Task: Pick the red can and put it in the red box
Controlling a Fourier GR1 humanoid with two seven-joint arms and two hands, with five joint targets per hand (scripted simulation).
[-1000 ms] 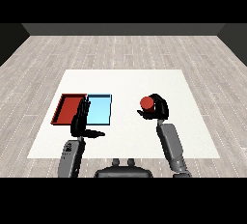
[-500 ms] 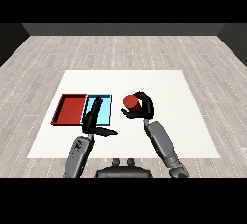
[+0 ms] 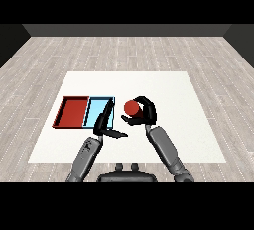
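In the head view, the right hand (image 3: 142,113) is grasping the red can (image 3: 131,107), its black fingers and thumb curling round the can's right side and underside, and it is carrying the can above the white table (image 3: 163,90), just to the right of the light blue tray (image 3: 101,106). The can is lying between the hand and that tray's right edge, with its round red top facing the view; whether it is already over the tray's rim I cannot tell. The red tray (image 3: 74,111) is sitting on the far side of the light blue one, touching it along their shared edge, so the can is not yet at its goal. The left hand (image 3: 102,124) is hanging released, its fingers straight and holding nothing, over the near edge of the light blue tray. By my judgement the step in hand is the carry: the can is gripped and lifted, and the placing is yet to come. The next move is calling for the can and the left hand to come together, then a handing over of the can to the left hand, while the left hand is moving right towards the can to take it.
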